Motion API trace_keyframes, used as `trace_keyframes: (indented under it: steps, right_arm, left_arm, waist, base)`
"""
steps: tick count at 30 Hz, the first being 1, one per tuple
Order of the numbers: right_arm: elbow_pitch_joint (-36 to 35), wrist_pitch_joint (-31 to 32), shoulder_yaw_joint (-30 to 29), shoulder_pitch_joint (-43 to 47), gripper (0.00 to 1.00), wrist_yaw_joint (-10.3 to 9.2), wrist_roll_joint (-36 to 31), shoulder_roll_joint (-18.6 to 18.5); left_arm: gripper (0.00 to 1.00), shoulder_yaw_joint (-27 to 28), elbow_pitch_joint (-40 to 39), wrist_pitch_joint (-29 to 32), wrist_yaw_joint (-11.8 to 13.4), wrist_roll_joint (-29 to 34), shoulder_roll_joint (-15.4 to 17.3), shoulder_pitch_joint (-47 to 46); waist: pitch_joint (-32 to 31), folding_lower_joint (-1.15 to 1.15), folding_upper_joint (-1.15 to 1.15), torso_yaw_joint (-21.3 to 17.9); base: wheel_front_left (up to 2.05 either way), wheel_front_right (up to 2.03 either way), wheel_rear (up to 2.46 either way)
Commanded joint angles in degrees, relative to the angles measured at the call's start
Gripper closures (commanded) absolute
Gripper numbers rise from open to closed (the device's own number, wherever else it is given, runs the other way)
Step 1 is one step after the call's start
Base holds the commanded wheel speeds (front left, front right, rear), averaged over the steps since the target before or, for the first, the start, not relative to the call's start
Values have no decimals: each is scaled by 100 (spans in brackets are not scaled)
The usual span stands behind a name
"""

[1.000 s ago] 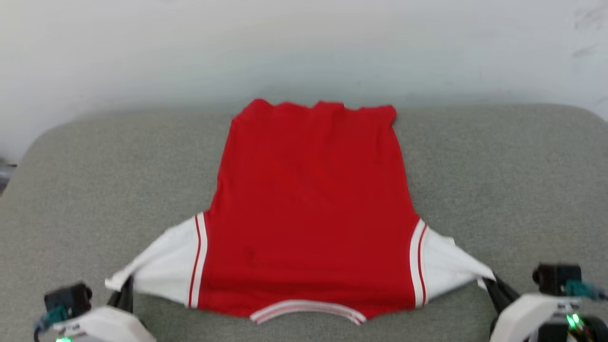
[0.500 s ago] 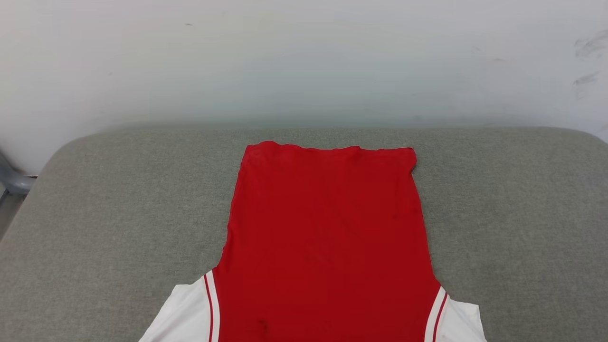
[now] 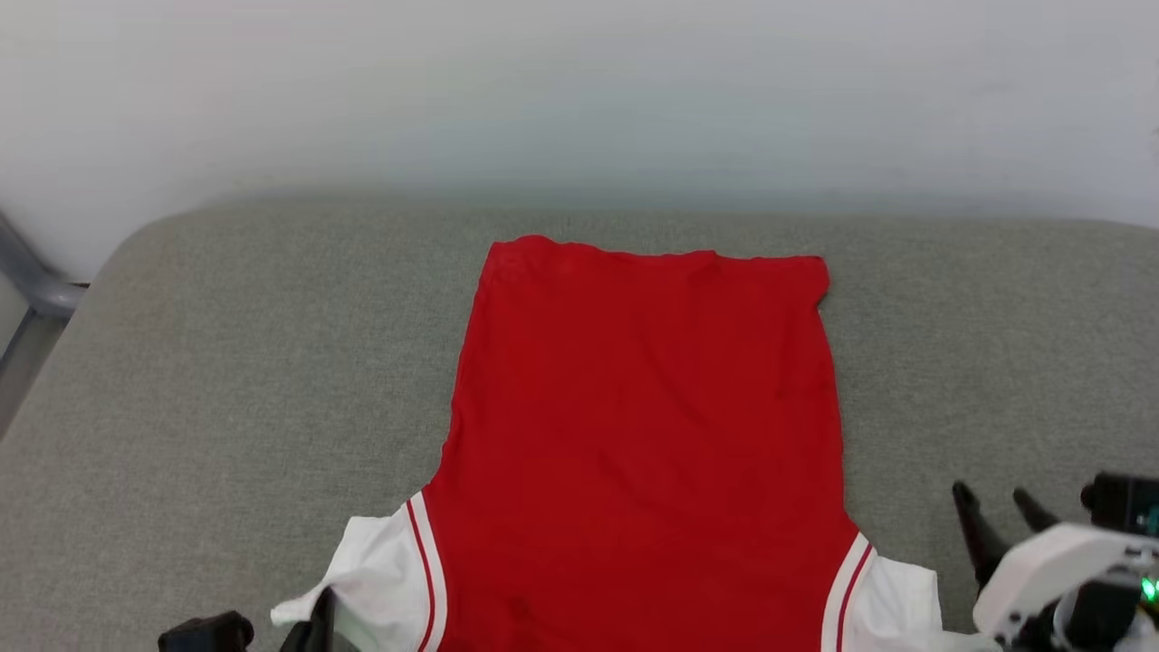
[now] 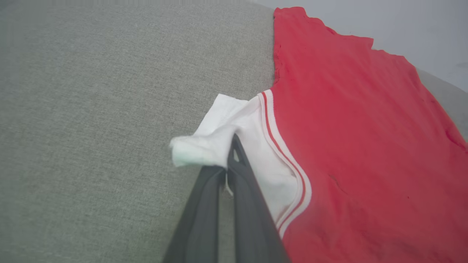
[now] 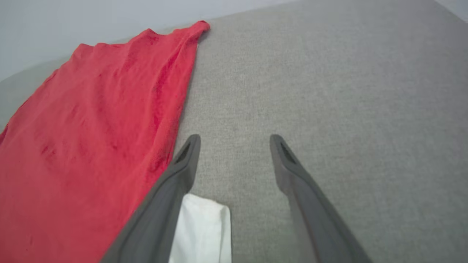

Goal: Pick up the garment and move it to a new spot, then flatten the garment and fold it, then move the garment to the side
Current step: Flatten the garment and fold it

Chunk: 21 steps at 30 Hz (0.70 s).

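On my feed the red thin-fabric jersey garment (image 3: 643, 426) with white sleeves and red-and-white striped trim lies spread flat on the grey woven upholstered pad (image 3: 226, 362), roughly mid-pad. Its straight red hem sits near the pad's far edge, and its sleeves point toward the pad's near edge. The body is mostly smooth, with light wrinkles along the hem. My left gripper (image 4: 229, 160), two long dark fingers, is pinched together on the tip of the white left sleeve (image 4: 234, 124). The cloth there is bunched and lifted a little off the pad, with a loose flap hanging over the fingertips. My right gripper (image 5: 234, 138) has its fingers spread wide apart with nothing between them, tips over bare pad just beside the garment's right side edge. The white right sleeve (image 5: 203, 230) lies flat on the pad under the inner finger's base; I cannot tell whether they touch. A pale plain wall (image 3: 579, 91) rises behind the pad's far edge.
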Motion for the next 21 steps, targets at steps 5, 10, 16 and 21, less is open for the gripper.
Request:
trace_keyframes:
  steps: [5, 10, 16, 21]
  right_arm:
    - [1045, 372, 20, -1750, 0, -6, 115, -545]
    - [1910, 897, 258, -3069, 0, -5, 250, -957]
    - [2504, 1563, 520, -4248, 0, -5, 356, -1249]
    - [2850, 2057, 724, -5185, 0, -5, 314, -1465]
  left_arm:
    - [100, -154, -357, -93, -68, 226, -86, -607]
    - [100, -245, -499, -193, -255, 349, -157, -1104]
    - [100, -358, -589, -262, -409, 449, -197, -1526]
    - [100, -435, -708, -339, -498, 518, -298, -1819]
  waist:
    - [779, 0, 0, 352]
    - [1339, 0, 0, 680]
    - [1840, 0, 0, 965]
    - [2313, 0, 0, 1211]
  base:
    - [0, 0, 0]
    - [0, 0, 0]
    - [0, 0, 0]
    - [0, 0, 0]
